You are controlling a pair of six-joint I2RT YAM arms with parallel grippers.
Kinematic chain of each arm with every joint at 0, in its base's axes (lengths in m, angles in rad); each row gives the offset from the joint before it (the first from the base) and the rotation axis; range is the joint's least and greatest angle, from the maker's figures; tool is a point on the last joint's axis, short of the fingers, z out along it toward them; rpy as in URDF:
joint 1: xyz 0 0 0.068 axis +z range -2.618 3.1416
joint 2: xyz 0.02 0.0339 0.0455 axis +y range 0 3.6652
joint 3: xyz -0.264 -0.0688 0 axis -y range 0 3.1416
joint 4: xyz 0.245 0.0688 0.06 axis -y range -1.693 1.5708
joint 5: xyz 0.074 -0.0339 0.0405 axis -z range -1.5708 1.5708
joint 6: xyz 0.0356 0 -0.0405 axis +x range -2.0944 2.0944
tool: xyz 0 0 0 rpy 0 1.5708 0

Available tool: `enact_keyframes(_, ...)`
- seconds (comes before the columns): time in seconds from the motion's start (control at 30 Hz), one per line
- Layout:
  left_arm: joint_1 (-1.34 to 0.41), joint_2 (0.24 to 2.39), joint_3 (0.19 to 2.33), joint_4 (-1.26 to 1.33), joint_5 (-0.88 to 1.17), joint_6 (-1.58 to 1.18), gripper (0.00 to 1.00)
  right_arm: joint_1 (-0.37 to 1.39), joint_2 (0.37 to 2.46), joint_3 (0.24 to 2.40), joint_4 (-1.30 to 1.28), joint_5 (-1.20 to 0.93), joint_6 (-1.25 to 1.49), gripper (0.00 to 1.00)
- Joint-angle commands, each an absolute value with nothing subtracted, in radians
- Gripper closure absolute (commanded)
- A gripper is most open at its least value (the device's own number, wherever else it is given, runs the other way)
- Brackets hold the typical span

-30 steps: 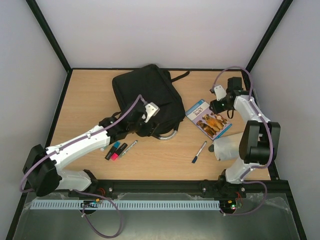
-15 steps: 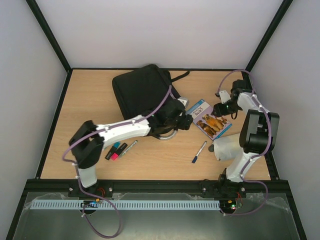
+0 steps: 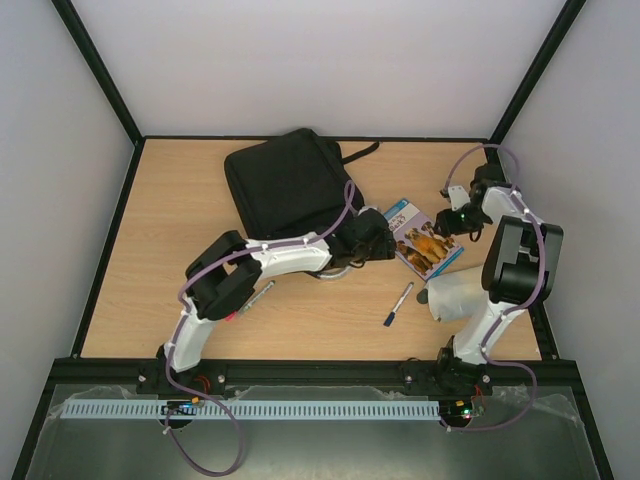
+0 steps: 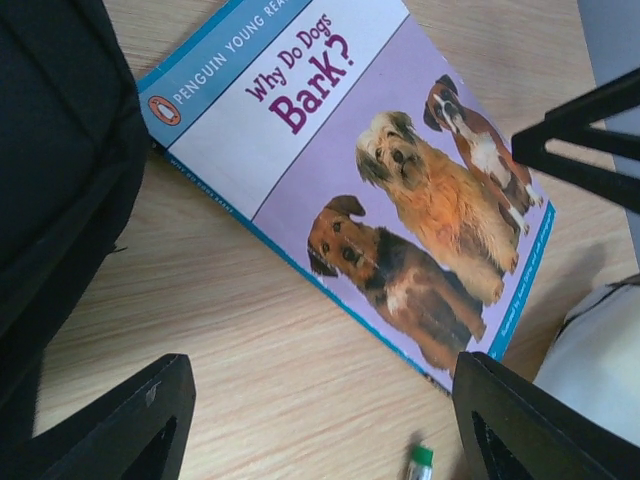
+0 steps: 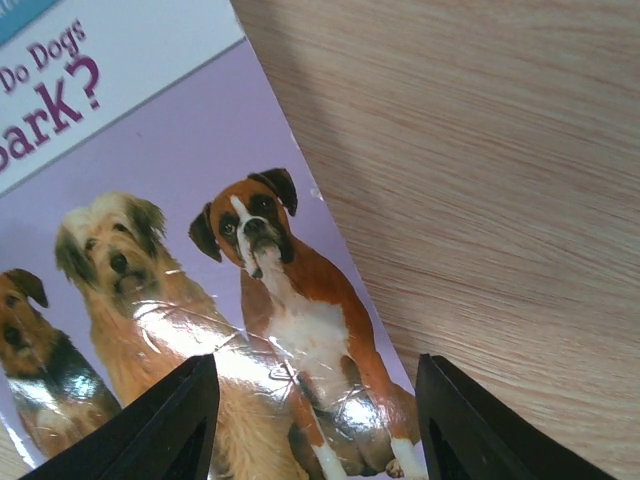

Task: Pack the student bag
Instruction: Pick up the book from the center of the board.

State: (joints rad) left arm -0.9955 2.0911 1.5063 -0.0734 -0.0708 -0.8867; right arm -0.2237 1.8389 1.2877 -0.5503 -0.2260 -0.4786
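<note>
Student bag point(image 3: 285, 185) lies beside a book point(image 4: 350, 180) titled "Why Do Dogs Bark?"

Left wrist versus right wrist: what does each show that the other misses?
Only the left wrist: the student bag, the full title of the book, a pen's green tip. Only the right wrist: glare across the cover. Both: the book flat on the table, seen between the fingers of the open left gripper or open right gripper.
</note>
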Motion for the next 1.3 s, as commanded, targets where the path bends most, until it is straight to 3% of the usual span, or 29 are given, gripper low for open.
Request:
enact_keyframes(0.0,-0.979,2.168,1.587,-0.051,-0.071,-0.994,0.25,-0.229,1.89,1.275,-0.588,-0.219,-0.477,0.43)
enact_keyframes(0.17,-0.956,2.258,1.661,-0.071,-0.033,-1.056,0.23,-0.229,1.944,1.287,-0.597,-0.206,-0.491,0.39)
enact_keyframes(0.3,-0.946,2.298,1.688,-0.092,-0.028,-1.113,0.24,-0.229,1.963,1.286,-0.605,-0.209,-0.495,0.44)
enact_keyframes(0.53,-0.933,2.348,1.729,-0.076,-0.038,-1.192,0.3,-0.229,1.956,1.253,-0.606,-0.209,-0.509,0.5)
enact_keyframes(1.03,-0.933,2.432,1.786,-0.036,-0.046,-1.382,0.35,-0.229,1.931,1.186,-0.598,-0.214,-0.523,0.52)
enact_keyframes(1.27,-0.931,2.475,1.843,0.033,-0.022,-1.37,0.43,-0.229,1.932,1.175,-0.611,-0.231,-0.529,0.54)
